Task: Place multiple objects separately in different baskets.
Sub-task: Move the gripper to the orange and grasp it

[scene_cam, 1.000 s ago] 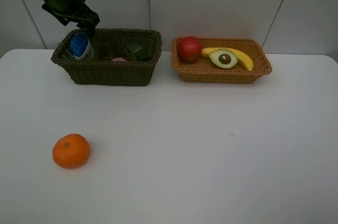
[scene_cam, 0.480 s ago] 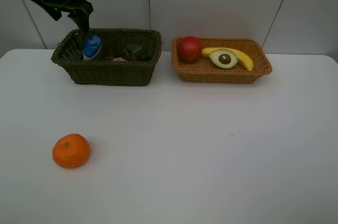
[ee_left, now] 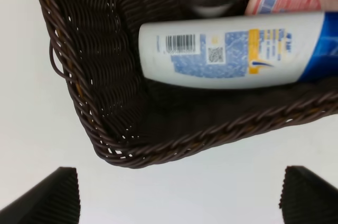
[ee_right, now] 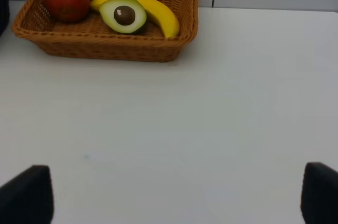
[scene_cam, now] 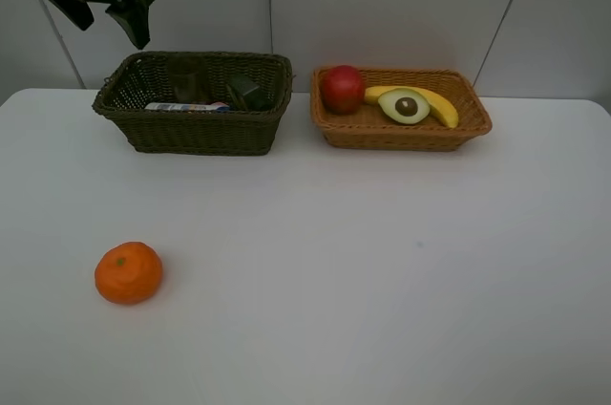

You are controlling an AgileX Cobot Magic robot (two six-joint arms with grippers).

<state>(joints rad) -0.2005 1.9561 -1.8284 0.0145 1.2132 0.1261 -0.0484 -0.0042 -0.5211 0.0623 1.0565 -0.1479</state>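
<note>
Bottle now lies flat in the dark basket, below the risen, open, empty left gripper. Right gripper is open too; only the orange remains on the surface.

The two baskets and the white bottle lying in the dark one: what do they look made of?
Dark basket and orange-tan basket: woven wicker or rattan-like strands, matte; the weave shows, though it could be synthetic. White blue-capped bottle: probably smooth plastic with a slight sheen, with a barcode and graphics on it.
</note>
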